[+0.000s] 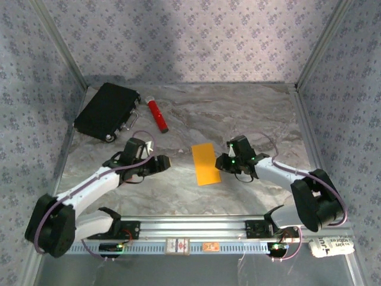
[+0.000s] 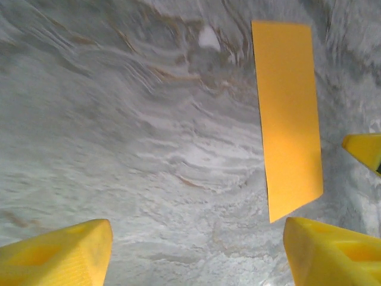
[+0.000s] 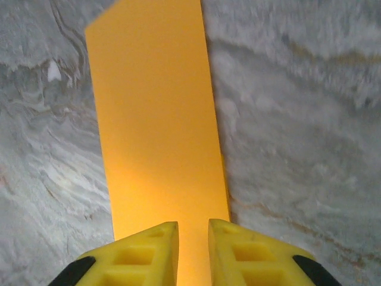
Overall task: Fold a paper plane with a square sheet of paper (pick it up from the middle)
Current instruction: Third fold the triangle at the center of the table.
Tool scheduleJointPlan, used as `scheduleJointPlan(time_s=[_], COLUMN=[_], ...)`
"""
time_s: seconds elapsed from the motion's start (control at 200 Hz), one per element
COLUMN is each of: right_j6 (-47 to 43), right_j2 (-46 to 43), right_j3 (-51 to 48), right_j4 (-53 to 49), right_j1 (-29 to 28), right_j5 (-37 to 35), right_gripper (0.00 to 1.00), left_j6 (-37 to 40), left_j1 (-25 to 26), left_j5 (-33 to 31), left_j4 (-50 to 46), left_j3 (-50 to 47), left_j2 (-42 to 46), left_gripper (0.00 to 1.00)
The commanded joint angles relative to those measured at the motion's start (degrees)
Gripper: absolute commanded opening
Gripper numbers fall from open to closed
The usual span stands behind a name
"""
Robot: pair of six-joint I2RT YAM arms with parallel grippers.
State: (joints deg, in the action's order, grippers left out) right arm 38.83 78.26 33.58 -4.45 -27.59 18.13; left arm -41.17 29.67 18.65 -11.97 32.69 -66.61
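paper: square sheet of paper (image 1: 206, 164) — orange-yellow, plain, showing as a narrow rectangle rather than a square. It lies flat on the marble table (image 1: 256, 116), roughly mid-table, long side running near-to-far with a slight tilt.
paper vs arms: between the two grippers. The right one is at its right long edge, the left one off to its left.
left gripper (image 1: 165, 162): near the paper but apart from it, over bare marble, tip pointing right.
left claw: yellow fingers (image 2: 59, 256) spread wide, nothing but table between them. In the left wrist view the paper sits ahead and off to the right-hand side, clear of both fingers.
right gripper (image 1: 222, 161): tip pointing left, at the paper's edge.
right claw: yellow fingers (image 3: 146, 256) almost together, with a thin slit left. Orange paper shows through the slit and runs on ahead of them — can't tell whether they pinch the sheet or just sit over it.
cross-check: one yellow fingertip (image 2: 363, 149) of the right gripper shows in the left wrist view, just beside the paper's long edge.
black case (image 1: 107, 111): far-left corner, well apart from the paper.
red cylinder (image 1: 158, 115): lying just right of the case, far-left of the paper.
rail (image 1: 196, 229): aluminium, along the near edge, carrying both arm bases.
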Motion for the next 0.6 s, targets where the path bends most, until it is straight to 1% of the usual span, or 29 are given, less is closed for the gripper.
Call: scheduleJointPlan(time_s=[0.0,0.1,0.185,0.215,0.395,0.515,0.595], right_j6=[1.3,1.3,1.6,1.6,2.0,3.1,5.2], right_j2=[-0.1,2.5,4.9,5.8,10.4,13.1,14.1], right_j3=[-0.7,-0.6,-0.6,-0.5,-0.9,-2.8,-4.9], right_j4=[5.7,6.9,8.3,8.7,11.5,12.8,15.7], right_j1=[0.7,1.5,1.9,2.2,4.9,6.5,7.0], right_j5=[8.6,10.8,11.5,12.0,14.2,15.8,16.7], right_gripper=[0.19,0.14,0.13,0.11,0.09,0.07,0.07], left_j6=[-3.1,-4.0,-4.6,-4.8,-6.1,-6.9,-7.9], left_j1=[4.0,7.1,8.6,8.9,9.3,9.5,9.6], left_j5=[-0.5,-1.4,-1.8,-1.8,-0.6,0.8,2.3], left_j4=[4.6,5.3,5.8,6.0,7.1,8.5,10.2], left_j3=[3.8,6.3,7.8,8.1,9.0,8.9,9.1], left_j2=[-4.6,-9.0,-11.2,-11.8,-14.6,-15.8,-17.1], left_gripper=[0.70,0.66,0.65,0.65,0.62,0.61,0.60])
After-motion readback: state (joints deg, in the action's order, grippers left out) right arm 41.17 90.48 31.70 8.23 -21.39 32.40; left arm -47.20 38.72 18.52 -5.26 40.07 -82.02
